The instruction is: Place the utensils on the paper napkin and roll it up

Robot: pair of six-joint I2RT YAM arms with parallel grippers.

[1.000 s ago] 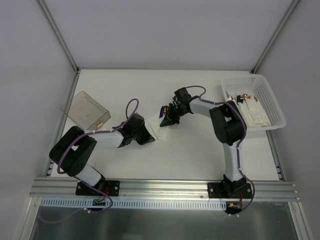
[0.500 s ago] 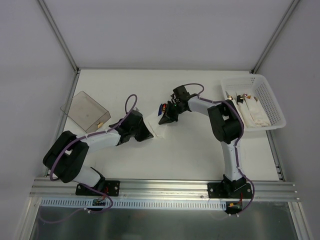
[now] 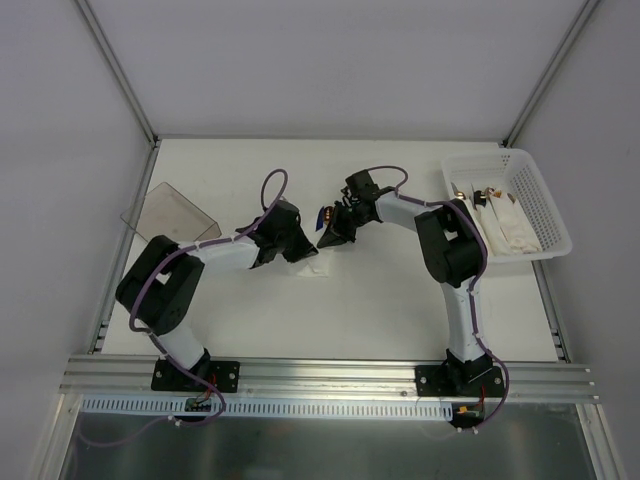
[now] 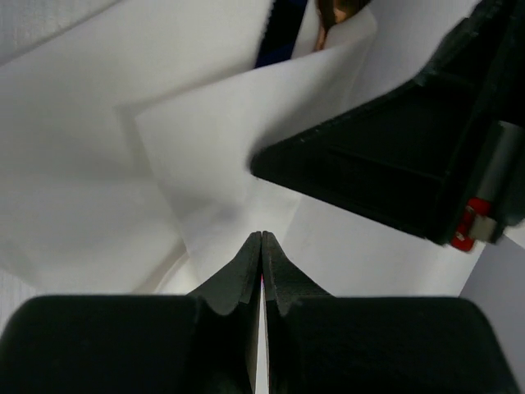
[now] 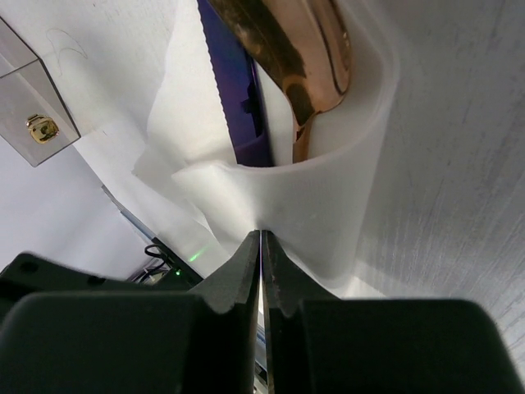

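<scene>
**Two pinches on a flimsy sheet, cutlery already in the fold**

The paper napkin (image 5: 328, 205) lies near the middle of the tabletop (image 3: 400, 310), a little towards the left edge, with both arms bent in over it. One side of it is lifted and curled into a loose wall around the utensils. These are a shiny copper-coloured spoon (image 5: 303, 41) and a dark blue knife (image 5: 238, 90) with a toothed edge, lying side by side in the hollow.

The right end effector (image 5: 261, 234) has its fingers pressed together, and the curled edge runs straight into the tips, so it looks to be pinching that edge. The left end effector (image 4: 262, 238) is also fully closed, tips down on the sheet just beside the other arm. I cannot tell whether it has paper caught between its fingers.

From where I stand the napkin looks thin, soft and nearly weightless. It holds a curve only while something props it, and it would crease or tear if the two arms pulled apart. I would hold it at the free edge or a corner, in a shallow pinch, and keep the sheet slack.

The cutlery is stiff and smooth and looks heavy enough to anchor the roll. It could also slide out of an open end if the bundle tilts.

A white basket (image 3: 545, 200) sits in the far right corner and a clear box (image 3: 165, 215) by the left edge, both well apart from the work.
</scene>
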